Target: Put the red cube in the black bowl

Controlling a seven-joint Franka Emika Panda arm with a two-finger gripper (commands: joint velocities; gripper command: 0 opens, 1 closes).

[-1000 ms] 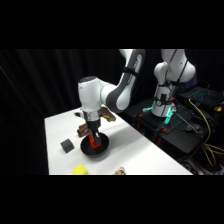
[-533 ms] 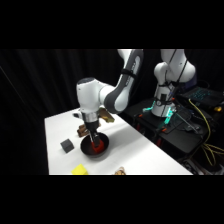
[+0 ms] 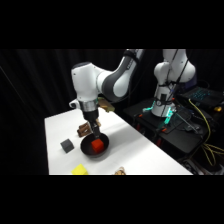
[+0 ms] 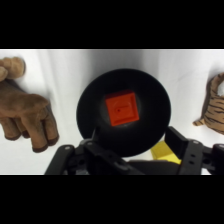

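Observation:
The red cube (image 3: 97,145) lies flat in the middle of the black bowl (image 3: 84,147), on the white table near its front. In the wrist view the red cube (image 4: 121,108) shows straight below me, centred in the black bowl (image 4: 88,107). My gripper (image 3: 93,131) hangs well above the bowl. It is open, and its two dark fingers (image 4: 181,145) stand apart with nothing between them. The gripper (image 4: 132,139) does not touch the cube.
A dark grey cube (image 3: 67,145) sits left of the bowl, and a yellow block (image 3: 79,170) lies at the table's front edge. A brown plush toy (image 4: 25,112) lies behind the bowl. A striped plush toy (image 4: 212,102) lies at the front right.
The gripper has risen a little from the bowl. The red cube stays lying in the bowl, free of the fingers.

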